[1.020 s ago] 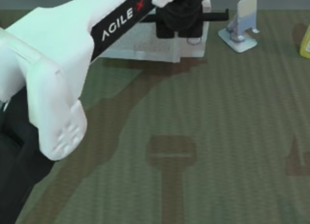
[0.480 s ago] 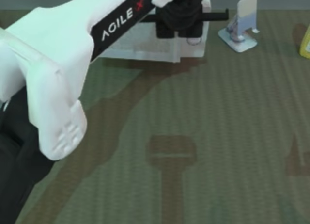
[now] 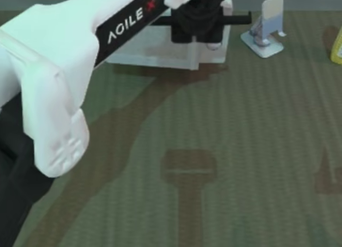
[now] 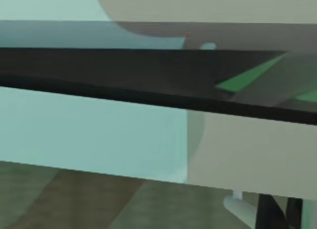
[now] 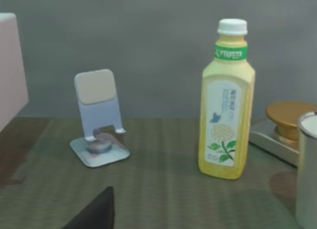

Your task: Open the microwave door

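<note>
Where left hand (image 3: 206, 22) reaches, microwave (image 3: 160, 49) lies directly beneath.

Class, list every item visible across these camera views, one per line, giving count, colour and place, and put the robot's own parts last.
microwave: one, white, far edge of table, left of centre
phone stand: one, pale blue-grey, right of the microwave
bottle: one, yellow with white cap, far right
gold knob on a tray: one, beyond the bottle in the right wrist view
metal cup: one, silver, edge of the right wrist view
table: one, green
left arm: one, white, reaching to the microwave
left gripper: one, black, at the microwave's front
</note>
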